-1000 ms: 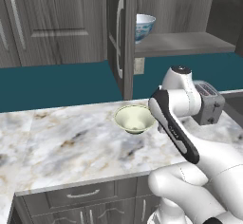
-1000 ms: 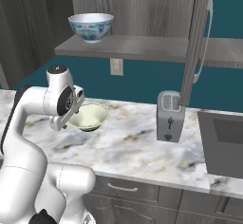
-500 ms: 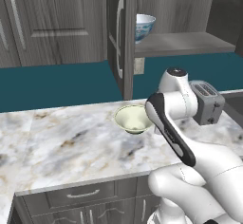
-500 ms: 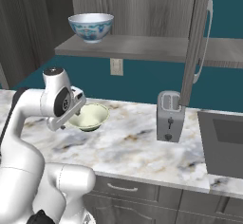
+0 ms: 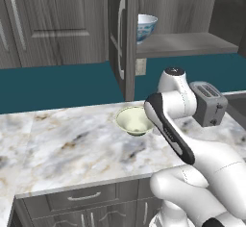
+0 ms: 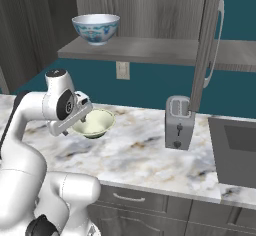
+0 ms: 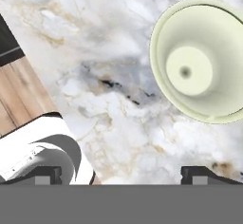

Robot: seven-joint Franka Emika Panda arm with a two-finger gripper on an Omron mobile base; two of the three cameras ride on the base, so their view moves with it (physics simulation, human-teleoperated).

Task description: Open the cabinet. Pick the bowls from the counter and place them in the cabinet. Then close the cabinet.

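The cabinet (image 5: 126, 38) stands open, its right door (image 6: 205, 45) swung out with a long silver handle. A white bowl with a blue pattern (image 5: 146, 26) (image 6: 96, 28) sits on the cabinet shelf (image 6: 150, 50). A plain cream-green bowl (image 5: 133, 120) (image 6: 95, 123) (image 7: 201, 73) stands upright on the marble counter (image 5: 62, 139). My gripper (image 7: 126, 175) is open and empty. It points down at bare counter beside this bowl, apart from it. In the base views my arm hides part of the bowl's rim.
A silver toaster (image 5: 209, 103) (image 6: 179, 122) stands on the counter to the right of the bowl. A dark sink (image 6: 235, 145) lies at the far right. A closed wall cabinet (image 5: 53, 24) hangs to the left. The counter's front edge (image 7: 28, 76) is close to the hand.
My arm has shifted slightly near the cream-green bowl. The gripper has stayed open, and neither bowl has moved.
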